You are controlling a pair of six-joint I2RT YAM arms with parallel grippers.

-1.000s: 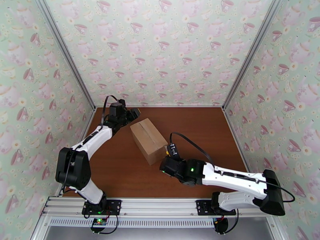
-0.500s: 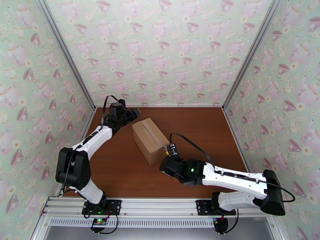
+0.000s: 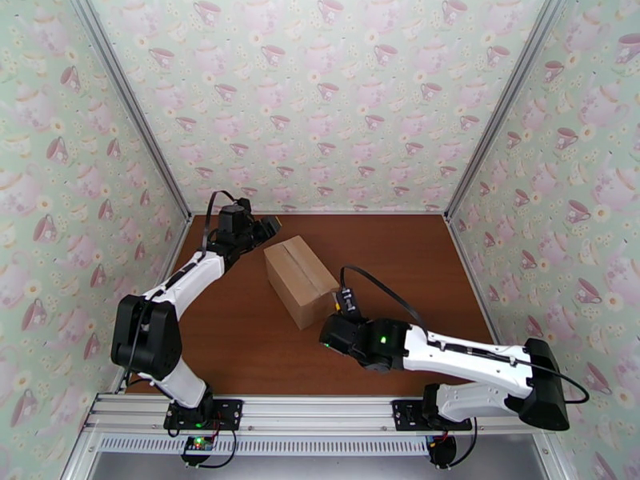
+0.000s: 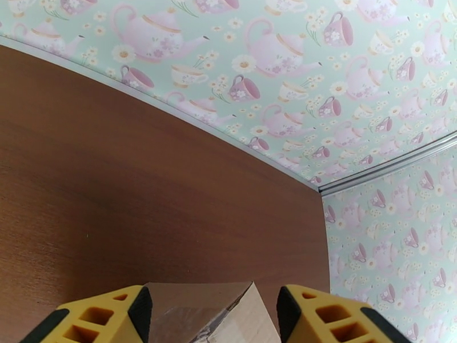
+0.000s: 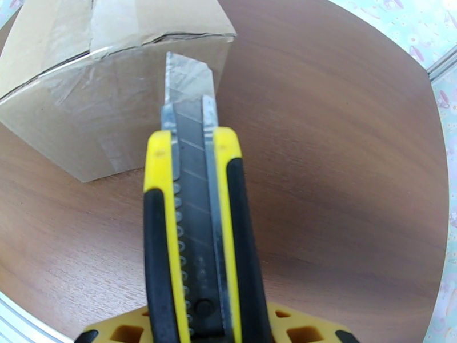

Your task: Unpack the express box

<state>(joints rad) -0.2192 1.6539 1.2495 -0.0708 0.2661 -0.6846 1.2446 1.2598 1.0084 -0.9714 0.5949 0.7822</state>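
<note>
Top external view shows the brown bench with open room on every side of the express box, which lies skewed at frame centre. The cardboard looks stiff and probably light, so it may skid; its end walls seem the best holds. The left claw hangs released near the upper-left end. The right claw clenches a utility knife, blade aimed at the tape strip.

Express box partly beyond bottom edge

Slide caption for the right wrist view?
Right gripper holds a yellow-and-black utility knife, blade extended toward the taped end of the express box on the table.
</note>
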